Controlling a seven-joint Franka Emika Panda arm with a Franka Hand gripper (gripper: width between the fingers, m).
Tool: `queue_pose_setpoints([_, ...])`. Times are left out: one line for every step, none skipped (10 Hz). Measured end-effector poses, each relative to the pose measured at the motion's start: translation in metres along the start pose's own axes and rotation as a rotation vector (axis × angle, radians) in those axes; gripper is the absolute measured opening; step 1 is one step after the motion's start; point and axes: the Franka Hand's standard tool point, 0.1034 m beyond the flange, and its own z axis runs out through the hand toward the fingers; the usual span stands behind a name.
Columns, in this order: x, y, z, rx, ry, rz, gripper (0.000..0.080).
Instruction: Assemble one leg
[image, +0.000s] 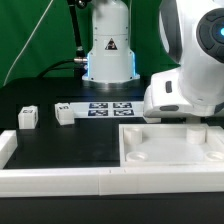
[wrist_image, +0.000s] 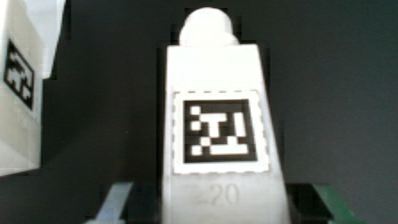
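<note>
In the wrist view a white leg (wrist_image: 217, 110) fills the middle, with a black-and-white marker on its face and the number 20 below it. It lies on the black table between my fingers. My gripper (wrist_image: 224, 206) is closed on the leg; one fingertip (wrist_image: 121, 200) stands on each side of the leg, each against it. A second white leg (wrist_image: 18, 90) with a marker lies beside it. In the exterior view the arm's white hand (image: 182, 97) is low behind the tray piece; the fingers and this leg are hidden there. Two more small legs (image: 27, 117) (image: 63, 113) stand at the exterior view's left.
The large white tray piece (image: 170, 150) with round recesses lies at the front on the exterior view's right. A long white rail (image: 55, 180) runs along the front. The marker board (image: 108, 108) lies before the robot base (image: 108, 55).
</note>
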Motion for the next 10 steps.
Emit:
queue_pose_setpoints([0.0,0.0,0.0,0.0,0.0,0.0,0.0291])
queue_pose_setpoints([0.0,0.0,-0.001,0.0,0.001,-0.001,0.0291])
queue_pose_setpoints([-0.006,-0.002,-0.01,0.0,-0.005,-0.004,0.0291])
queue_pose_setpoints([-0.016,-0.005,-0.028,0.008,0.002,-0.008,0.0291])
queue_pose_setpoints([-0.024,-0.006,-0.046,0.028,0.015,-0.007,0.0291])
queue_pose_setpoints([-0.033,-0.005,-0.063,0.031,0.022,-0.008,0.0291])
queue_pose_setpoints([-0.035,-0.005,-0.071,0.032,0.034,-0.01,0.0291])
queue_pose_setpoints([-0.033,-0.005,-0.069,0.033,0.043,-0.01,0.0292])
queue_pose_setpoints([-0.03,-0.006,-0.071,0.036,0.073,-0.01,0.0292])
queue_pose_setpoints([-0.029,-0.007,-0.071,0.037,0.081,-0.01,0.0292])
